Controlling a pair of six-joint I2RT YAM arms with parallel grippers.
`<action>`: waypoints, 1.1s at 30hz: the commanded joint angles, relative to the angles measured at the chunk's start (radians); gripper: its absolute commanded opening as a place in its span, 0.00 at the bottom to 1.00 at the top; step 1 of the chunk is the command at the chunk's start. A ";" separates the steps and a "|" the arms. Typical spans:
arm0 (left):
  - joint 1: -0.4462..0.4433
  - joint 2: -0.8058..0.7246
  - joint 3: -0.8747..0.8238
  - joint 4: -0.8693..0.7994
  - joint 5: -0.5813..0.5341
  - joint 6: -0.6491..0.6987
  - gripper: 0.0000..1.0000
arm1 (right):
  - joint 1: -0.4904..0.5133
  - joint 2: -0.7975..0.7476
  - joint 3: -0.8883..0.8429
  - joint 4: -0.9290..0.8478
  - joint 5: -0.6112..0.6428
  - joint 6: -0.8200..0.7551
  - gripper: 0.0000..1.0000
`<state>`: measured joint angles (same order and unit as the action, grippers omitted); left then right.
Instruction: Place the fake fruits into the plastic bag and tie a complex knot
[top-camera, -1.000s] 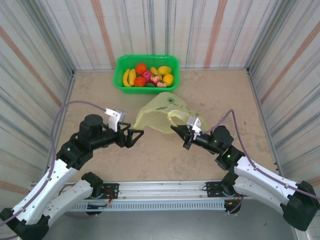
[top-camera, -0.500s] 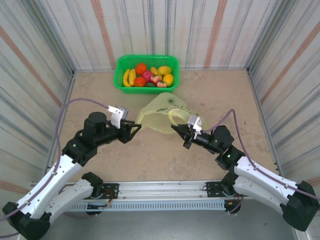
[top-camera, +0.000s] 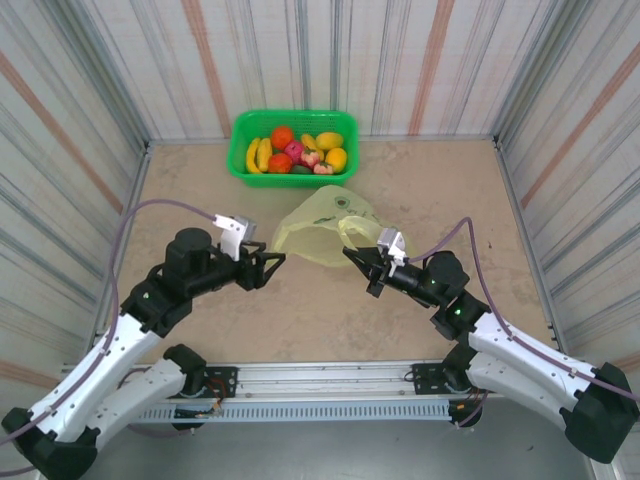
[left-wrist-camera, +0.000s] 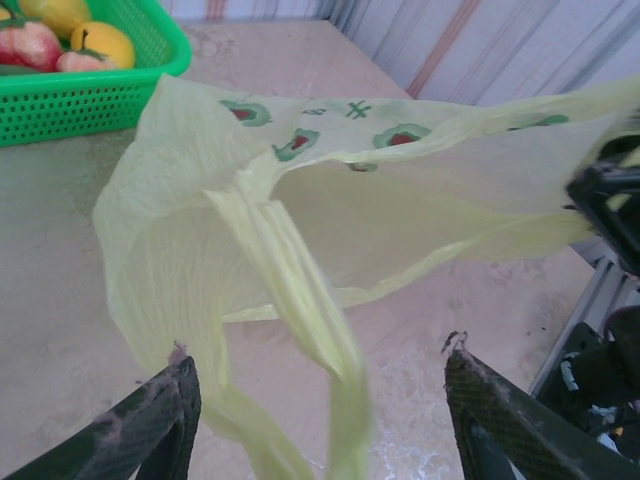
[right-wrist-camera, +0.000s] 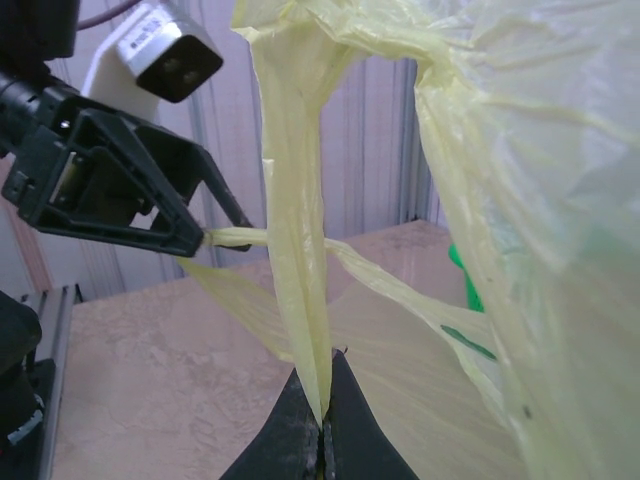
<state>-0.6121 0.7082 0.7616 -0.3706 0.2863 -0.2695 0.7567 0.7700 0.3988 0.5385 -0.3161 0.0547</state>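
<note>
Holding one bag handle while the fruits sit in the basket

The plastic bag (top-camera: 318, 225) is near the middle of the table (top-camera: 450, 200), with its near edge lifted. At the bag's 4 o'clock the right gripper (top-camera: 352, 256) is clenched on one handle strap (right-wrist-camera: 296, 200), which rises taut from the fingertips. At the bag's 8 o'clock the left gripper (top-camera: 272, 262) has its jaws parted, and a loose strap (left-wrist-camera: 300, 290) hangs between them, not squeezed. The fake fruits (top-camera: 296, 153) lie in the green basket (top-camera: 238, 160) at the table's 12 o'clock.

Bright, even light, faint shadows; top view sharp. Right wrist: near plastic bag (right-wrist-camera: 520, 150) blurred, glowing.
</note>
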 joint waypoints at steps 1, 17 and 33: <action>-0.035 -0.032 -0.013 -0.019 -0.039 0.008 0.66 | -0.008 -0.006 0.029 0.029 -0.016 0.033 0.00; 0.027 0.082 0.029 -0.008 -0.045 0.020 0.54 | -0.012 0.006 0.058 0.025 -0.040 0.044 0.00; 0.105 0.037 -0.005 0.052 0.063 0.015 0.54 | -0.012 0.061 0.060 0.034 -0.057 0.048 0.00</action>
<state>-0.5163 0.7464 0.7586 -0.3378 0.3149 -0.2646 0.7509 0.8207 0.4286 0.5518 -0.3614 0.0792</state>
